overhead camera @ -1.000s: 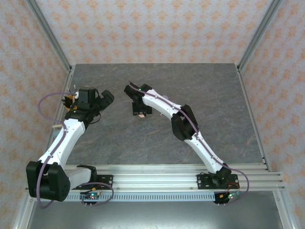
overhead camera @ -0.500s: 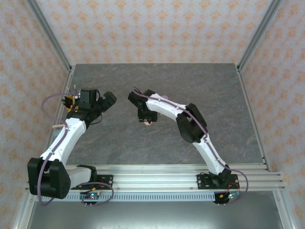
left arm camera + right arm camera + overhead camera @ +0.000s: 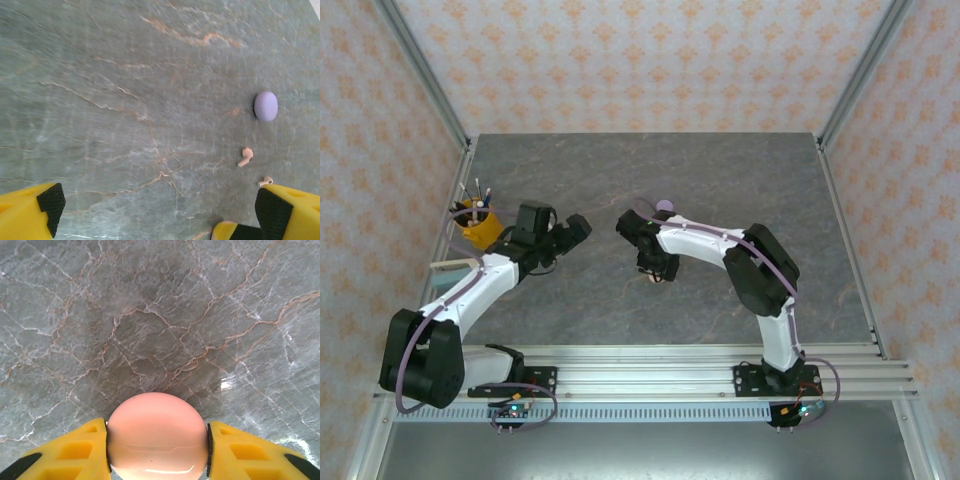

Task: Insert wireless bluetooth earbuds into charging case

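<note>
My right gripper is shut on a round pale pink charging case, its lid closed and both yellow fingers pressed to its sides, low over the grey marble table. From above, the right gripper and the pink case are near the table's middle. A lilac case lies just beyond them, closed. Two pale pink earbuds lie loose on the table: one in the open, the other half behind my finger. My left gripper is open and holds nothing; it hangs left of the right one.
A yellow cup of pens stands at the table's left edge, with a wooden-handled brush near it. Aluminium posts frame the patterned walls. A metal rail runs along the near edge.
The right gripper has moved nearer and rightward. The left arm has swung right toward the middle, uncovering the pen cup.
</note>
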Action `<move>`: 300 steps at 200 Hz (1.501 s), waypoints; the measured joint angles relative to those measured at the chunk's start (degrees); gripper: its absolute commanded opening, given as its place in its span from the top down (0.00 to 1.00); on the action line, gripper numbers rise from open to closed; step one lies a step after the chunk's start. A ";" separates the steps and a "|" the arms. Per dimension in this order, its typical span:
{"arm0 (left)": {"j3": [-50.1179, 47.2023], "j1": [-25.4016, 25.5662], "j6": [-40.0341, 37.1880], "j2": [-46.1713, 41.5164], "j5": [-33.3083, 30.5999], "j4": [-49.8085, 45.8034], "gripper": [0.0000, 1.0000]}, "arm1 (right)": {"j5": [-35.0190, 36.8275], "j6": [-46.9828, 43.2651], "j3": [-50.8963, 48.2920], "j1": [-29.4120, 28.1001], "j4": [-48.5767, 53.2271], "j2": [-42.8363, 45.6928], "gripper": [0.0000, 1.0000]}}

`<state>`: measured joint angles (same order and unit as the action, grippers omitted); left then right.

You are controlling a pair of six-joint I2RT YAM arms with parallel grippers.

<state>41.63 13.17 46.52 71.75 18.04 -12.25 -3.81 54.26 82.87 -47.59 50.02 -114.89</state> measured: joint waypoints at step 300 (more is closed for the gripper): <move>-14.10 7.48 2.03 0.20 5.35 23.71 0.01 | -2.89 5.53 6.43 5.62 -4.44 2.05 0.61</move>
<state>27.53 20.64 48.56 71.94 23.40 11.46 -6.70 59.79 89.30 -41.98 45.58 -112.84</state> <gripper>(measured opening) 0.998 0.445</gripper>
